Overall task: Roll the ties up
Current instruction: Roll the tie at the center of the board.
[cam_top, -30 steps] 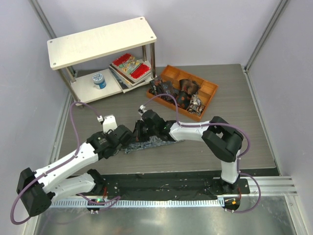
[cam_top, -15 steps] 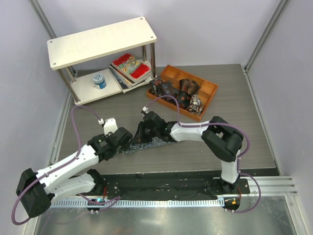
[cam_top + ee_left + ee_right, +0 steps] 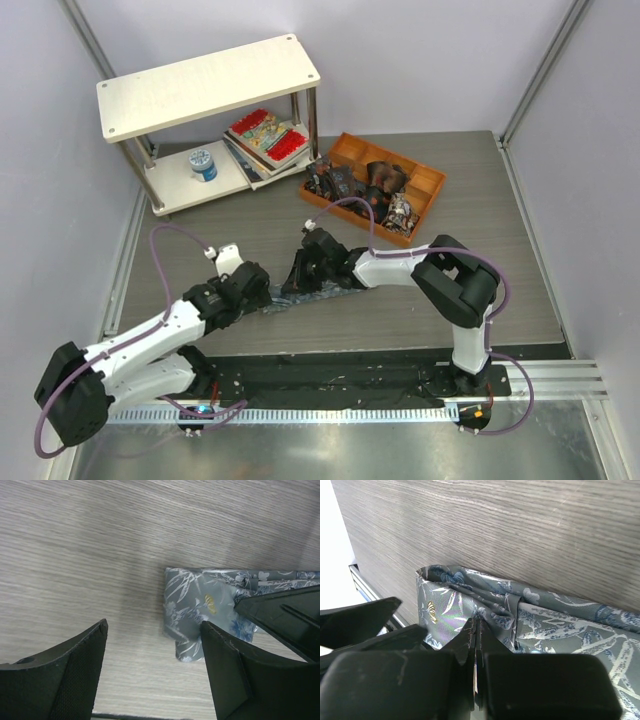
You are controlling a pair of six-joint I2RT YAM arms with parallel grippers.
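Note:
A long grey-blue tie (image 3: pixel 325 291) with a pale leaf print lies flat on the dark wooden table, in front of the arms. My right gripper (image 3: pixel 477 622) is shut on a bunched fold near the tie's (image 3: pixel 545 620) end. From above, this right gripper (image 3: pixel 298 280) sits at the tie's left end. My left gripper (image 3: pixel 154 627) is open just left of that end, over bare table. The tie's (image 3: pixel 197 612) folded end lies beside its right finger (image 3: pixel 235 675). From above, the left gripper (image 3: pixel 265 293) is close to the right one. Several small dark rolled ties (image 3: pixel 375 190) sit in an orange tray (image 3: pixel 428 180).
A white two-level shelf (image 3: pixel 205 85) stands at the back left. On its lower board are red-patterned books (image 3: pixel 265 138) and a blue-and-white can (image 3: pixel 203 163). The orange tray is at the back, right of the shelf. A black mat (image 3: pixel 330 380) runs along the near edge.
My right gripper has shifted a little to the right, dragging the tie's end with it. My left gripper followed, moving slightly nearer and right, still open.

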